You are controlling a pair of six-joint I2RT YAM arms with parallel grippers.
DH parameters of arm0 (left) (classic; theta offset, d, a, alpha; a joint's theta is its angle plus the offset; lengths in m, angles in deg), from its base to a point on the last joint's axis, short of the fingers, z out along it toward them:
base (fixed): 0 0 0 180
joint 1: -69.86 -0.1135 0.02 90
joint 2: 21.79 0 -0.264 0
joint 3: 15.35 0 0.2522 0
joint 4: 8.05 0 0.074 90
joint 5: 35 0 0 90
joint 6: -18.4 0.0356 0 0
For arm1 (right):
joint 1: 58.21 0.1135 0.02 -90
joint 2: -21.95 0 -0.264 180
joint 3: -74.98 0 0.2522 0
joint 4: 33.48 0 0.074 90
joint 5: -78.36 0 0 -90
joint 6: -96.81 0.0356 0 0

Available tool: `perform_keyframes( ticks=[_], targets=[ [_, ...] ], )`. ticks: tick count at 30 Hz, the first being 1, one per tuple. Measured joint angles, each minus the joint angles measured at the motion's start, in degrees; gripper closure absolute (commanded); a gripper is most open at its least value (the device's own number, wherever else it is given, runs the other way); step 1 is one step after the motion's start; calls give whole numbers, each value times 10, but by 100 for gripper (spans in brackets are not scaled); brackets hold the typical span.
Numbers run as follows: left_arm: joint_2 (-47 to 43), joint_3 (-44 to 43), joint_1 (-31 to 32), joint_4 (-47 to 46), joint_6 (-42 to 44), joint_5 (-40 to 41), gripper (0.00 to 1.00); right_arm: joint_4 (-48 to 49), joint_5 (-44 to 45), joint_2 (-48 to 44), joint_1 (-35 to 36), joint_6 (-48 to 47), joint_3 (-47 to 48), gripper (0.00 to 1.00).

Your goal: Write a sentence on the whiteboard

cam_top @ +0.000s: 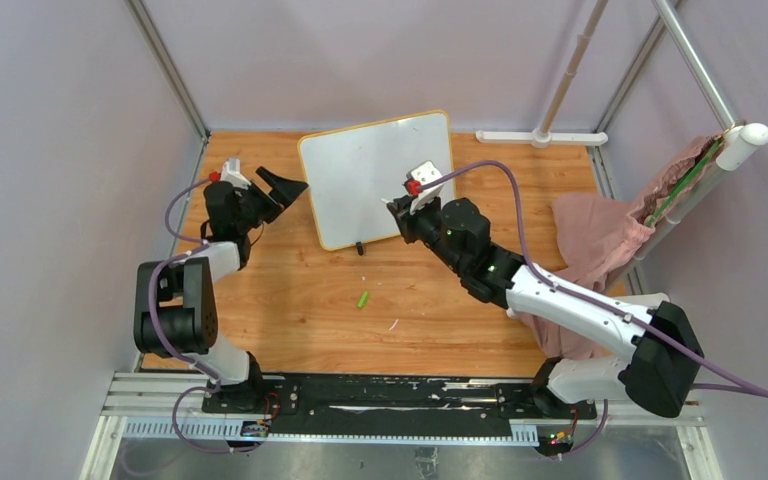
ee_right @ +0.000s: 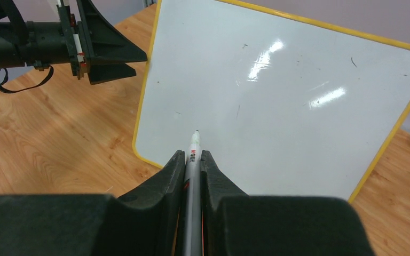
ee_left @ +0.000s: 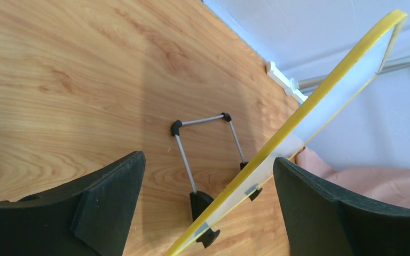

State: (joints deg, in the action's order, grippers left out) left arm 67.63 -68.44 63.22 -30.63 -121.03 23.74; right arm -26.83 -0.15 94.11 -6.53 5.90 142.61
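- A small green piece (cam_top: pixel 363 299) lies on the wooden table (cam_top: pixel 290 310), a little in front of the whiteboard (cam_top: pixel 375 175).
- My right gripper (ee_right: pixel 192 156) is squeezed tight on a gray pen (ee_right: pixel 194 149), right in front of the whiteboard's face.
- The pen tip points at the lower part of the whiteboard. I cannot tell if it touches.
- My left gripper (cam_top: pixel 282 186) is spread wide and grips nothing. It sits at the whiteboard's left edge, and the yellow rim shows between my two fingers (ee_left: pixel 107 197).
- The whiteboard leans back in the middle of the table, with a few tiny dark marks and shiny spots.
- A thin wire stand (ee_left: pixel 203 120) props it up from behind.
- A pink cloth (cam_top: pixel 595 240) lies to the right of the whiteboard.
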Motion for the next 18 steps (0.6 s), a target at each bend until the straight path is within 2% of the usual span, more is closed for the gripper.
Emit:
perform_keyframes(
  ticks=[7,14,18],
  targets=[
    [-9,-5,0,-19,31,19,8,23,-15,9,0,-7,9,100],
    [52,5,0,-199,-18,-8,12,41,-37,2,0,-20,9,100],
    [61,25,0,-220,-24,-19,12,40,-40,-2,0,-23,9,100]
  ],
)
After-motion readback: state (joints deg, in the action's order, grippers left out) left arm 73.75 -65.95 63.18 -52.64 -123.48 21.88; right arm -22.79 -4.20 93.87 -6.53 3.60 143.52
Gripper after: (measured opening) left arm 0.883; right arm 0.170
